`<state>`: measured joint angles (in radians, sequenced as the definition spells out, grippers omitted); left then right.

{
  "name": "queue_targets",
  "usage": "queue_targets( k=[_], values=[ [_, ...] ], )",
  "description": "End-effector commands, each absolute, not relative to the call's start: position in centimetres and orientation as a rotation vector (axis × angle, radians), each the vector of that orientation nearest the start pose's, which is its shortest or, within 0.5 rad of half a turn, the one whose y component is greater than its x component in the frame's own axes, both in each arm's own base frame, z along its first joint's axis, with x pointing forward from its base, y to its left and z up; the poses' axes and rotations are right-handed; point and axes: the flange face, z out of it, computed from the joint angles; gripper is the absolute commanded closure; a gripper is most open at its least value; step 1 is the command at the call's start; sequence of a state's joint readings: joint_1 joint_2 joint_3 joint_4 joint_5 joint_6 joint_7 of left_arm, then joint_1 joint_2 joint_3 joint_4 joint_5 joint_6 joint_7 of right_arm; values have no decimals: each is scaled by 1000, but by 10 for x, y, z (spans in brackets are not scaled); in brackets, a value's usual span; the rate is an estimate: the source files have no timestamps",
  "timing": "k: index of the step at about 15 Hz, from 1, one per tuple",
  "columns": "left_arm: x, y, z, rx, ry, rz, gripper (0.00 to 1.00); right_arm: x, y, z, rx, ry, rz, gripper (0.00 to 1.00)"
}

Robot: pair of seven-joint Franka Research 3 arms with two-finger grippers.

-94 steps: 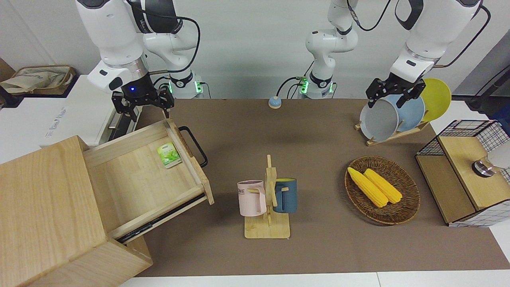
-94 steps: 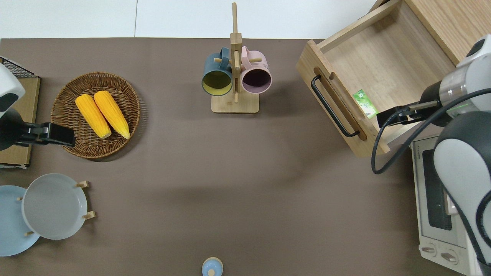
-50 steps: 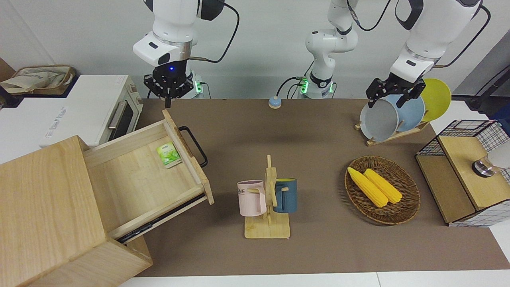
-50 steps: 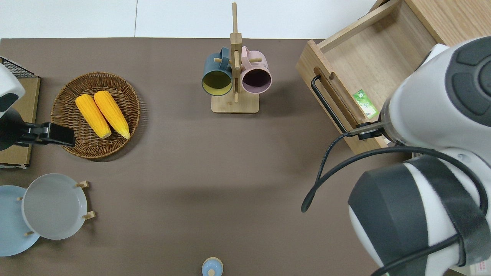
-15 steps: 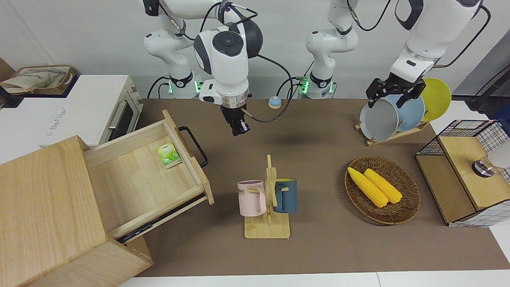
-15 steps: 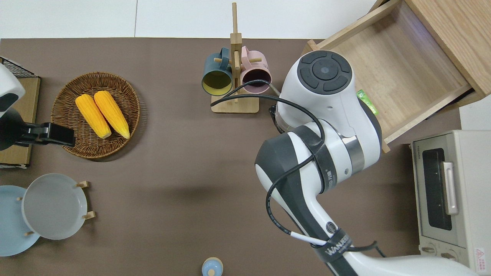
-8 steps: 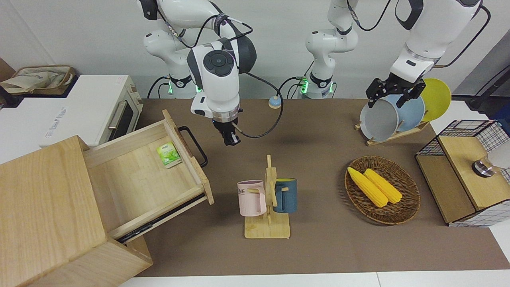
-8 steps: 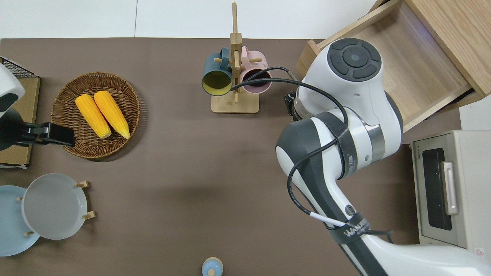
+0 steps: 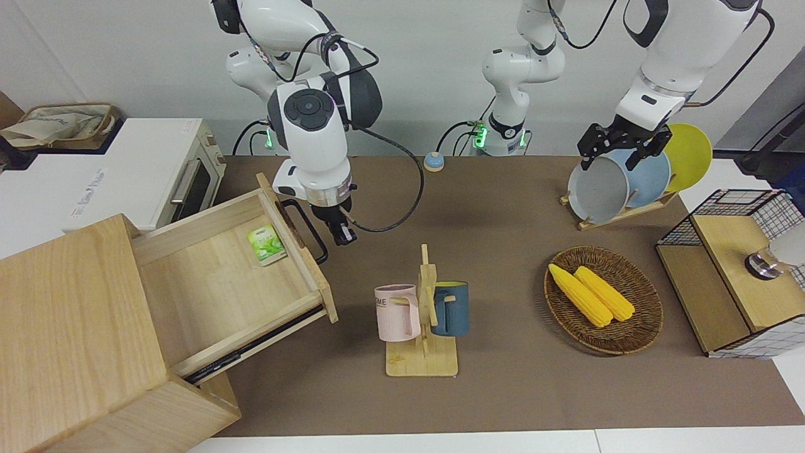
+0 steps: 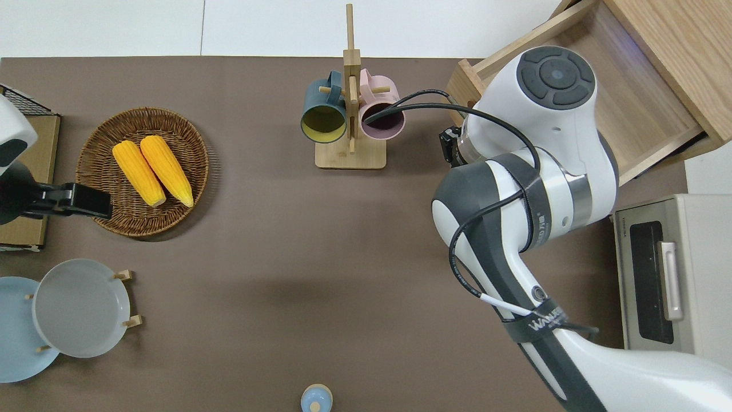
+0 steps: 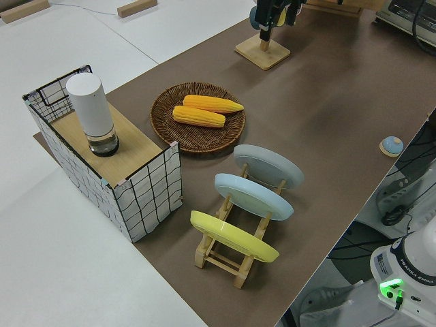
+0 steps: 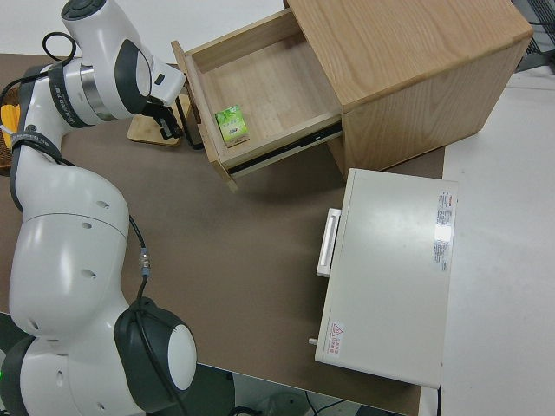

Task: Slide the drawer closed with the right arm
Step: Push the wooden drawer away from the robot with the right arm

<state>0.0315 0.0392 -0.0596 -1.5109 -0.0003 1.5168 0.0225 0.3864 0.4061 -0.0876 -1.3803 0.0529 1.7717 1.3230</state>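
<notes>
While the drawer (image 9: 233,277) stands pulled well out of its cabinet (image 9: 82,333), the right gripper (image 9: 343,234) hangs beside the handle (image 9: 306,229), fingers shut; the push remains undone

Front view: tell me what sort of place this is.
Probably a robotics lab staged as a kitchen: two white arms are mounted at a table bearing a toaster oven, a rack of plates, and a basket of corn.
</notes>
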Motion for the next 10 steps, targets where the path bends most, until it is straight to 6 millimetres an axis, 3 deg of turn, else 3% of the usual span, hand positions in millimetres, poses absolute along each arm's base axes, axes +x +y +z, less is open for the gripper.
queue_targets(
  k=[1, 7, 10],
  values=[
    [563, -14, 629, -3126, 97, 62, 7, 657, 194, 484, -2710, 1542, 23, 1000],
    [563, -14, 629, -3126, 97, 62, 7, 668, 164, 496, -2650, 1604, 1, 1000],
    [563, -14, 630, -3126, 97, 60, 7, 676, 132, 498, -2631, 1622, -2, 1000]
  ],
)
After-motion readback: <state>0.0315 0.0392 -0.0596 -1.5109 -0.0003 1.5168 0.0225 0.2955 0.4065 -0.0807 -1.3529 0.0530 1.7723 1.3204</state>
